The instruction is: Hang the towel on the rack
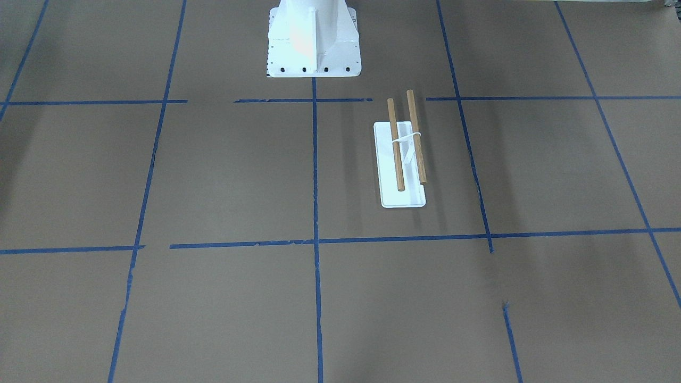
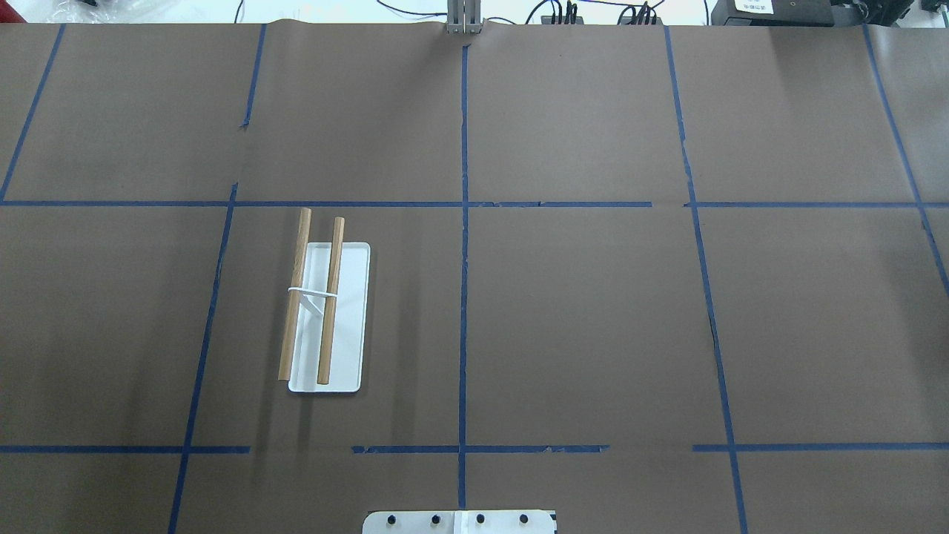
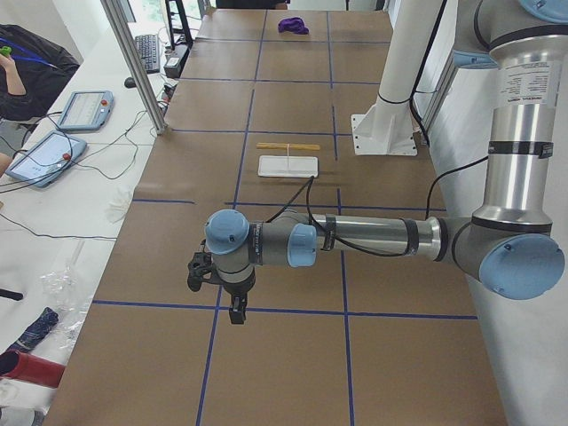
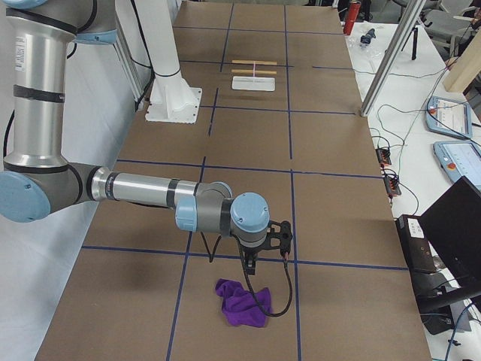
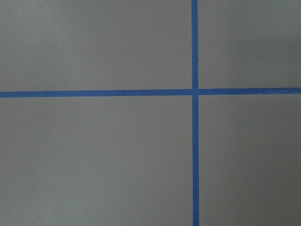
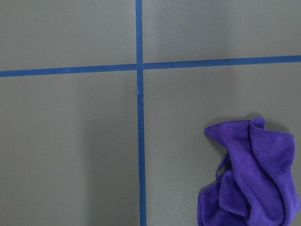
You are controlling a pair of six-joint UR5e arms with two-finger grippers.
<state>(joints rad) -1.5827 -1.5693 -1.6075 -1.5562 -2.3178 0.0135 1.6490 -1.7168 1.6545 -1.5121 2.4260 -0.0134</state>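
Note:
The purple towel (image 4: 240,303) lies crumpled on the brown table at its right end; it also shows in the right wrist view (image 6: 249,179) at the lower right and far off in the exterior left view (image 3: 293,26). My right gripper (image 4: 252,271) hangs well above the table, beside the towel and apart from it; I cannot tell whether it is open or shut. The rack (image 1: 404,154), with two wooden dowels over a white base, stands bare left of centre in the overhead view (image 2: 326,311). My left gripper (image 3: 236,316) hovers over the table's left end, far from the rack; I cannot tell its state.
The white robot pedestal (image 1: 313,42) stands at the table's near-robot edge, close to the rack. Blue tape lines (image 2: 463,222) grid the brown table cover. Tablets and cables (image 3: 53,151) lie beyond the far edge, and a metal post (image 4: 387,56) stands there.

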